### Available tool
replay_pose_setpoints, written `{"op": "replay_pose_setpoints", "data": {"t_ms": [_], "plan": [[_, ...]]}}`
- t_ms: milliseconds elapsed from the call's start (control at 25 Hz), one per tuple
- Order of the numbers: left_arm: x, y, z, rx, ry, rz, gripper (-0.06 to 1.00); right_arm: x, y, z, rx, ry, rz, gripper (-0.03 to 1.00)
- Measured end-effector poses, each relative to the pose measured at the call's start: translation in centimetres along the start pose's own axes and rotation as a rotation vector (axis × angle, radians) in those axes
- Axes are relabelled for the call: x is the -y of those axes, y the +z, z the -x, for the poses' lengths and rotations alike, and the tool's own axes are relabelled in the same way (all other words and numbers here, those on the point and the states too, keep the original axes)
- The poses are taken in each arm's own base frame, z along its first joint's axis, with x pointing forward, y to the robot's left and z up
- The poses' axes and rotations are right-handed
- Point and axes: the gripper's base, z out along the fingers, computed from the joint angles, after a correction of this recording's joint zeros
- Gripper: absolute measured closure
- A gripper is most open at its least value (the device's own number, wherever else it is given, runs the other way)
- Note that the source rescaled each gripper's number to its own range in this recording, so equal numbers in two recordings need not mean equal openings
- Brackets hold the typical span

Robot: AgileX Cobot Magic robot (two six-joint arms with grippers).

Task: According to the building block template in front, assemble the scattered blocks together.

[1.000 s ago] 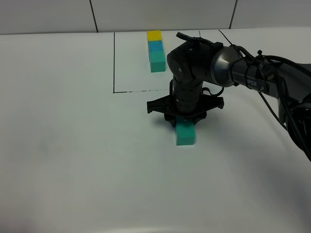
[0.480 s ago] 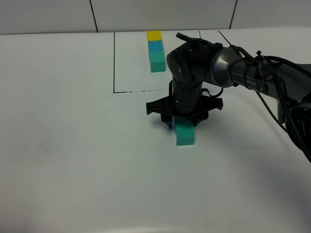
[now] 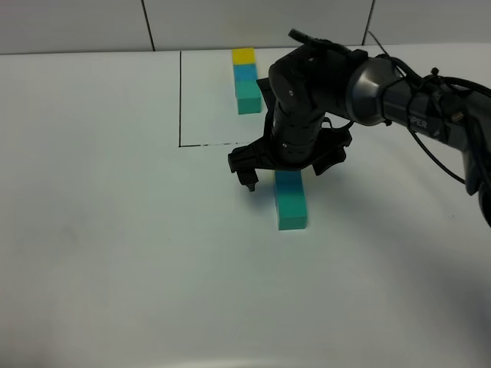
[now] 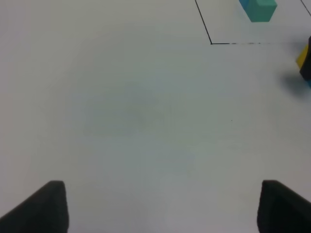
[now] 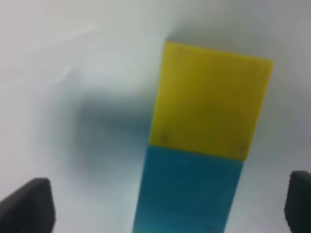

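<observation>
The building block template (image 3: 245, 80), a yellow, blue and teal bar, lies at the back inside a black-lined box. The teal block (image 3: 292, 212) and the blue block (image 3: 288, 182) lie joined in a row on the white table. The yellow block (image 5: 210, 107) touches the blue block's (image 5: 189, 194) far end in the right wrist view; the arm hides it in the high view. My right gripper (image 3: 285, 175) hovers open above the row, jaws either side, holding nothing. My left gripper (image 4: 165, 208) is open and empty over bare table, out of the high view.
A black line (image 3: 179, 100) marks the template's box on the table (image 3: 115, 230). The left wrist view shows the box corner (image 4: 211, 43), the template's teal end (image 4: 260, 9) and a sliver of the yellow block (image 4: 302, 56) at its edge.
My right gripper has risen and opened its jaws above the row. The blue block now shows behind the teal one. The blocks have not moved.
</observation>
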Motion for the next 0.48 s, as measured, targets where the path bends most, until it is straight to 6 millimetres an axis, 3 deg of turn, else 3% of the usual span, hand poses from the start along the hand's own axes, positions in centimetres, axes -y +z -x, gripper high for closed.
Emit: {"op": "replay_pose_setpoints", "data": {"t_ms": [240, 480], "plan": [[0.0, 0.0, 0.0, 0.0, 0.0, 0.0, 0.28, 0.2, -3.2, 0.0, 0.019, -0.043, 0.035, -0.03], [0.0, 0.0, 0.0, 0.0, 0.0, 0.0, 0.28, 4.2, -4.7, -0.7, 0.013, -0.046, 0.022, -0.03]]}}
